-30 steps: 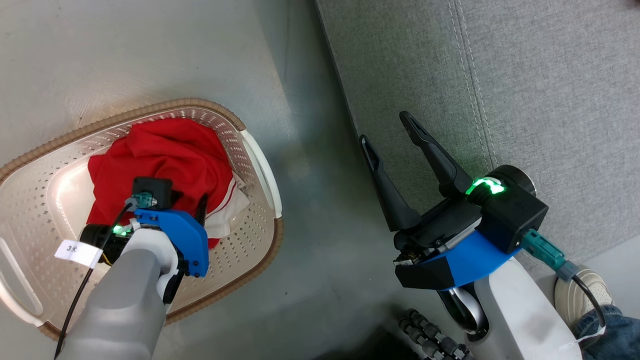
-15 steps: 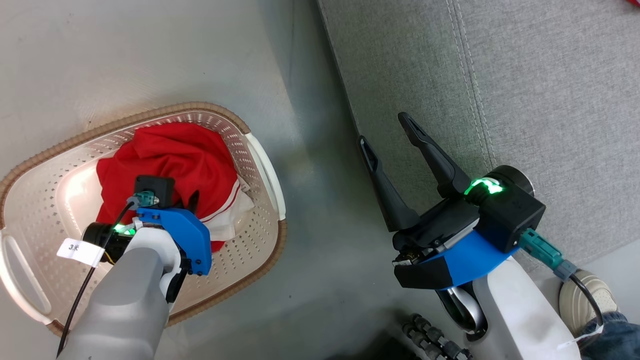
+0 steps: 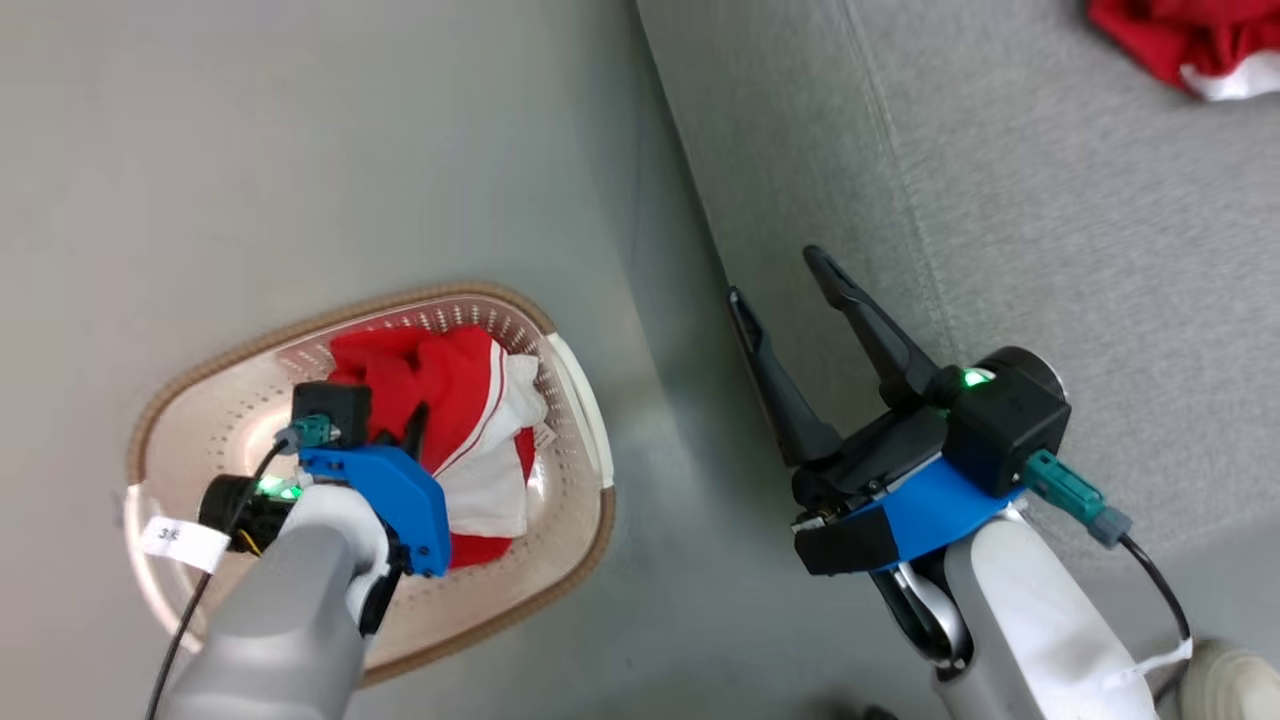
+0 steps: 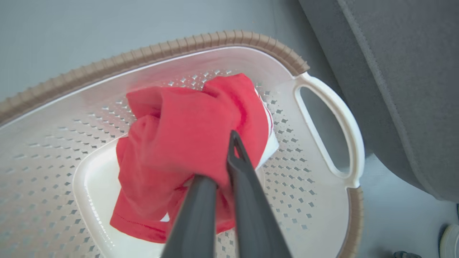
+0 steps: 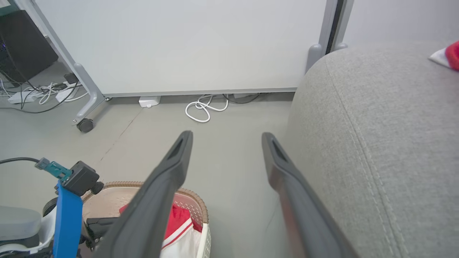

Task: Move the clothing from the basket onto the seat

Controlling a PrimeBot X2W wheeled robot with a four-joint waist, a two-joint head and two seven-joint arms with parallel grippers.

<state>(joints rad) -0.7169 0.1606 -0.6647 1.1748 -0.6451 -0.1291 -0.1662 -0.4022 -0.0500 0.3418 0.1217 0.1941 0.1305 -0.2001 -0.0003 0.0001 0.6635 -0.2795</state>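
red garment [image 4: 179, 129] sits in the basket [image 4: 215, 37], pinched by the closed left end effector [image 4: 226, 157]. a second garment [image 3: 1180, 40] lies on the seat [image 3: 1000, 200]. step in hand: lift-out. next, probably raise it clear of the rim, then across. right end effector [image 3: 772, 275] gapes, empty.

At eight o'clock, basket [image 3: 330, 320]; left gripper [image 3: 412, 425] pinches red garment [image 3: 460, 380] inside. At four, right gripper [image 3: 772, 275] spread beside sofa [image 3: 1050, 250]; second garment [image 3: 1170, 40] at two.
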